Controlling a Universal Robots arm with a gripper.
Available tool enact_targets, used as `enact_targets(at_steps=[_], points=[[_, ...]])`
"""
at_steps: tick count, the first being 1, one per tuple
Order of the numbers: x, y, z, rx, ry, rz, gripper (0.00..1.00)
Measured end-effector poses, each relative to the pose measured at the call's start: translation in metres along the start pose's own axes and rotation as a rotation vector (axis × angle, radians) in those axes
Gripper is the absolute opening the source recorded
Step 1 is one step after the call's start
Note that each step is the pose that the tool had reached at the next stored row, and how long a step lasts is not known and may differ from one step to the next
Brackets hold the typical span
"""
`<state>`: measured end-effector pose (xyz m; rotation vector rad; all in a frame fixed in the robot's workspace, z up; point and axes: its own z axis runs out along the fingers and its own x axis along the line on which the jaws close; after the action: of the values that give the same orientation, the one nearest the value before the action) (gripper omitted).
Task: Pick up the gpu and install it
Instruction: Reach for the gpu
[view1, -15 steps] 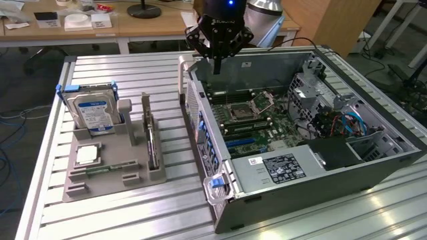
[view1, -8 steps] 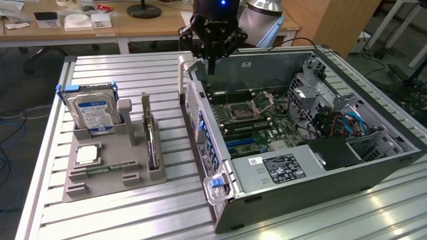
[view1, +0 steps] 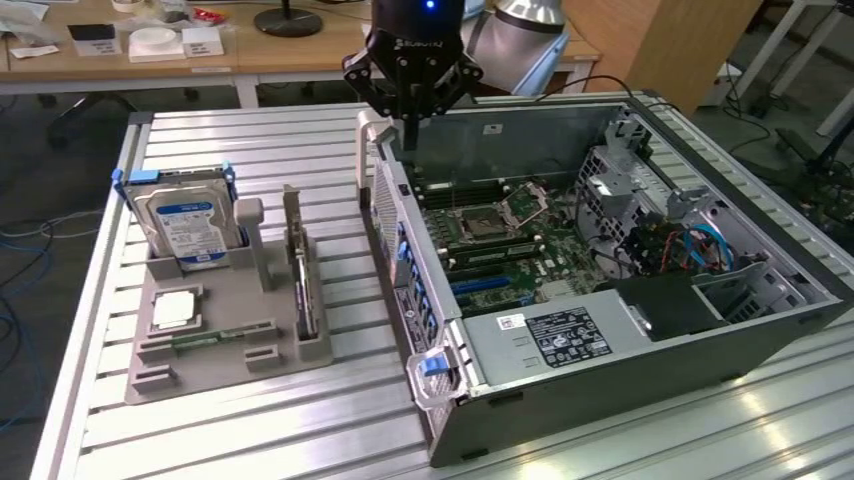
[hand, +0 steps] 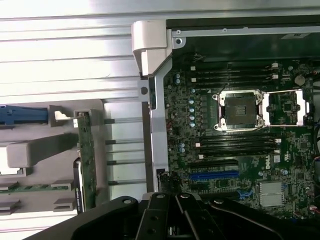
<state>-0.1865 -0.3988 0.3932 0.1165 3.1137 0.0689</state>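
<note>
Exterior view, gpu (view1: 302, 290): standing on its long edge in a slot of the grey holder tray (view1: 214, 375), at the exterior view's left of the computer case (view1: 641, 385); not yet picked up.
Wrist view, same card: green board seen edge-on between the tray's grey posts, near the case wall but apart from it.
Handling, as a judgement: light, thin and stiff; fragile at its soldered parts and along its connector edge; apt to twist or tip if pinched off centre.
Where to hold, as a judgement: across its thickness at the exposed upper edge, about mid-length, on bare board and not on chips; then a straight lift out of the slot.
Neighbour: hard drive (view1: 187, 225) upright in the same tray, farther to the exterior view's left, near but not touching.
Gripper (view1: 411, 130): fingers together, clamped on nothing; hanging over the case's rear edge, well apart from the gpu.
Destination: motherboard (view1: 501, 225) lying open inside the case; blue expansion slot (hand: 214, 176) with nothing seated in it.
</note>
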Motion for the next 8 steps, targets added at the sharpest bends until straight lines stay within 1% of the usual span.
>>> enact_targets(at_steps=[8], points=[[0.014, -0.0010, -0.0003, 0.0000, 0.0000, 0.000, 0.11]])
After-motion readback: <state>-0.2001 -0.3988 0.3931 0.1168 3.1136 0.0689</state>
